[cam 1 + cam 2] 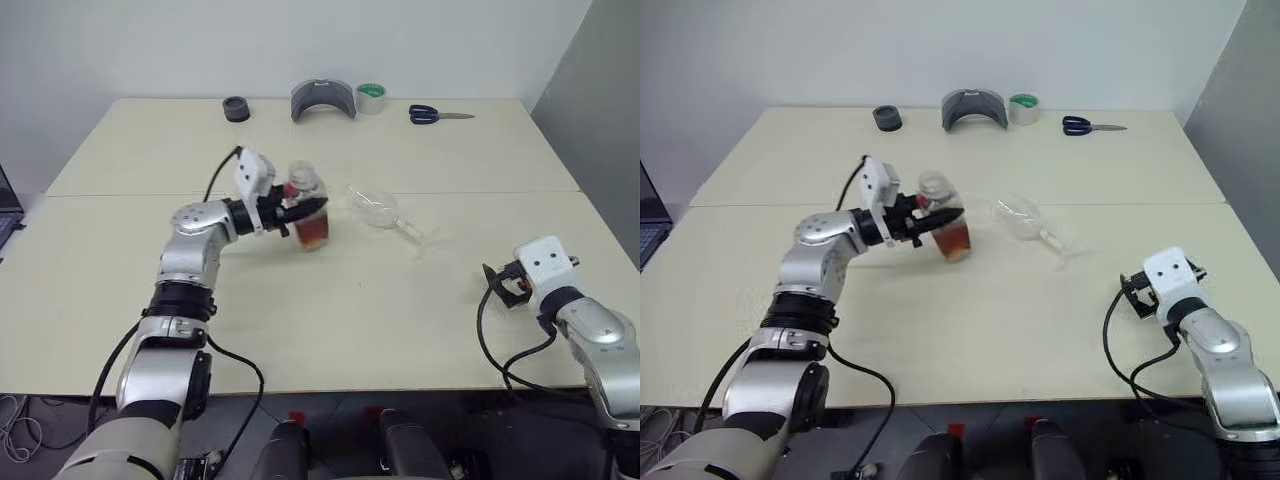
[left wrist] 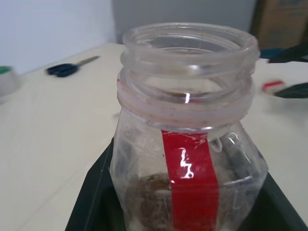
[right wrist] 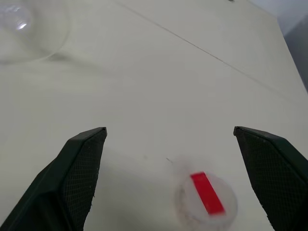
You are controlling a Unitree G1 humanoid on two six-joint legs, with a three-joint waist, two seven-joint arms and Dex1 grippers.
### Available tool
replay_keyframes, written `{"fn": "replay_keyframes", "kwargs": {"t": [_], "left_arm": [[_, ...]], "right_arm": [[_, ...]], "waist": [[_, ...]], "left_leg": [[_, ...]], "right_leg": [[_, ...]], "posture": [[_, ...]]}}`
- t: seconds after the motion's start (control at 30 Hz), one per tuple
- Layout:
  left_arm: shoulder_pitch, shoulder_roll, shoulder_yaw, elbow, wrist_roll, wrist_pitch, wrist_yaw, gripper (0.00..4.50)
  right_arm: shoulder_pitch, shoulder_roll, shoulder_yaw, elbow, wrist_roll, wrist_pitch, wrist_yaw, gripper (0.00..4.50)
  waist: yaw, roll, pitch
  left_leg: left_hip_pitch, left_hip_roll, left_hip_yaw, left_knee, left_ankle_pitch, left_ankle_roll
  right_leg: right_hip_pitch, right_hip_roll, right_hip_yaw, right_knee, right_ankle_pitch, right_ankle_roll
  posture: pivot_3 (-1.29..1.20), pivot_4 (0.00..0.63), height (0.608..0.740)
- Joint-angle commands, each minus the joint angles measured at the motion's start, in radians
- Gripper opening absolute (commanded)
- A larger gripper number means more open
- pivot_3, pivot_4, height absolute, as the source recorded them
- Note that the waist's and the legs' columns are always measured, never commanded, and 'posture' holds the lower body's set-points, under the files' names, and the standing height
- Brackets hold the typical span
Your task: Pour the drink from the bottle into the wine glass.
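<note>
On the bench [image 1: 330, 300], the left gripper [image 1: 300, 208] pinches the uncapped bottle [image 1: 308, 215], drink [image 1: 313, 234] low inside; wine glass [image 1: 385, 213] lies toppled; cap [image 3: 206, 198] between the right gripper's [image 3: 183, 144] spread jaws.

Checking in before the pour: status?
Left gripper shut on bottle, uncapped, drink inside. Right gripper open, cap on table beneath it. Wine glass lying on its side, needs righting first.

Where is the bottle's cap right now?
The cap lies on the table between the open fingers of the right gripper, on the robot's right side, well apart from the uncapped bottle held by the left gripper.
</note>
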Motion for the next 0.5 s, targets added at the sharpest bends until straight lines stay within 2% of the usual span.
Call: {"fn": "replay_keyframes", "kwargs": {"t": [0.03, 0.13, 0.23, 0.37, 0.5], "left_arm": [[-0.013, 0.051, 0.056, 0.028, 0.024, -0.051, 0.102, 1.77], [-0.024, 0.083, 0.087, 0.089, 0.034, -0.074, 0.177, 1.77], [-0.042, 0.106, 0.109, 0.152, 0.044, -0.091, 0.243, 1.77], [-0.062, 0.131, 0.135, 0.231, 0.047, -0.120, 0.314, 1.77], [-0.074, 0.149, 0.145, 0.292, 0.058, -0.153, 0.369, 1.77]], "right_arm": [[-0.071, 0.029, -0.018, -0.066, 0.068, 0.006, 0.046, 4.50], [-0.155, 0.134, -0.035, -0.175, 0.343, 0.090, 0.158, 4.50], [-0.230, 0.171, 0.018, -0.239, 0.467, 0.180, 0.208, 4.50], [-0.350, 0.230, 0.138, -0.197, 0.496, 0.238, 0.208, 4.50], [-0.436, 0.284, 0.245, -0.106, 0.439, 0.215, 0.205, 4.50]], "waist": [[-0.002, 0.000, 0.000], [-0.005, 0.000, 0.000], [0.000, 0.000, 0.000], [0.002, -0.001, -0.001], [0.002, -0.001, -0.001]], "left_leg": [[0.000, 0.000, 0.000, 0.000, 0.000, 0.000], [0.000, 0.001, 0.000, 0.000, 0.000, 0.000], [-0.001, 0.001, -0.002, 0.000, 0.000, 0.000], [-0.002, 0.000, -0.003, 0.001, 0.000, 0.000], [-0.002, 0.000, -0.003, 0.001, 0.000, 0.000]], "right_leg": [[0.000, 0.000, 0.000, 0.000, 0.000, 0.000], [0.000, 0.000, 0.000, 0.000, 0.000, 0.000], [0.000, 0.000, -0.002, 0.000, 0.000, 0.000], [0.000, -0.001, -0.003, -0.001, 0.000, 0.000], [0.000, -0.001, -0.003, -0.001, 0.000, 0.000]], "posture": [[0.00, 0.150, 0.740], [0.00, 0.150, 0.740], [0.00, 0.150, 0.740], [0.00, 0.150, 0.740], [0.00, 0.150, 0.740]]}}
